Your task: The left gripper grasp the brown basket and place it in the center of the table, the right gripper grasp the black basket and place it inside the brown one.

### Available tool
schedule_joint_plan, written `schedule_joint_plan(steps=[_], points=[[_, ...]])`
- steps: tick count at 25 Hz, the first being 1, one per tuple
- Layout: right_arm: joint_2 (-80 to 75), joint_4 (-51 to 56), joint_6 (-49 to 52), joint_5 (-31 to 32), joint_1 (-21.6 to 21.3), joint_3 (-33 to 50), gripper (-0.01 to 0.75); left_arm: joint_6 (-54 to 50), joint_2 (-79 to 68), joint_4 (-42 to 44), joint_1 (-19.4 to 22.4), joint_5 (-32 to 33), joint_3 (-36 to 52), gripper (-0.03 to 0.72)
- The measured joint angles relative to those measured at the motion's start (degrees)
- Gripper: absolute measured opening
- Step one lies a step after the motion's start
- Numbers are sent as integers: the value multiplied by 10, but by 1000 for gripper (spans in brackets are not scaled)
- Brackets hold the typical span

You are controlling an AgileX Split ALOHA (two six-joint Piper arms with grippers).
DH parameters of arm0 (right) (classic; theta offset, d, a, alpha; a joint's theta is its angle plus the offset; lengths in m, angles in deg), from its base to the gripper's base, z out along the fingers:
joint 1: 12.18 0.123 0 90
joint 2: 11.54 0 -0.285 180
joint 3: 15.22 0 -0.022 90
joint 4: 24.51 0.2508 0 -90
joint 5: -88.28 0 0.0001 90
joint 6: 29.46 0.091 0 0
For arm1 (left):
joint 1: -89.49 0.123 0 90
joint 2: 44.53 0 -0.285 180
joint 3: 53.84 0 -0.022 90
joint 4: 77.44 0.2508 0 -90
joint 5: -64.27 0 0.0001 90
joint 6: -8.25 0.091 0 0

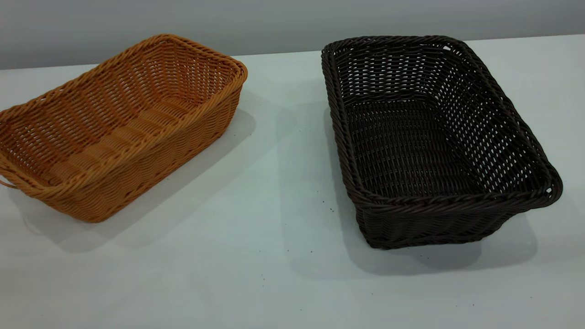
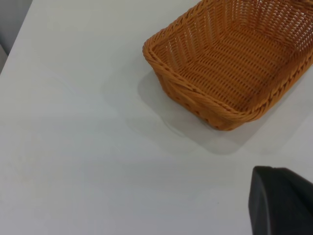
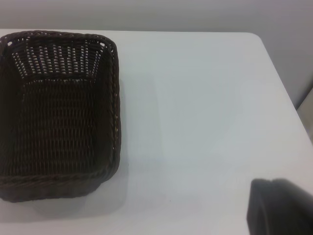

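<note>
Nothing grasped yet: brown basket (image 1: 119,128) & black basket (image 1: 429,137) sit apart on bench (image 1: 274,256); left gripper (image 2: 281,200) must reach brown's rim first; both grippers' spread: can't tell.

Brown basket (image 1: 114,132) left, black basket (image 1: 429,141) right, apart on table (image 1: 274,256).

Woven wicker baskets (image 1: 123,128), smooth table (image 1: 274,256)
</note>
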Motion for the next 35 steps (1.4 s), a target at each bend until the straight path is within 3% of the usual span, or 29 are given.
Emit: schedule_joint_plan(steps=[28, 31, 35], points=[[0, 45, 0, -4, 0, 0, 1, 12, 0, -12, -13, -11, -10, -1], [-5, 64, 0, -4, 0, -6, 28, 39, -9, -51, -13, -25, -21, -1], [-53, 101, -7, -8, 0, -27, 149, 105, -44, -116, -13, -79, -49, 62]])
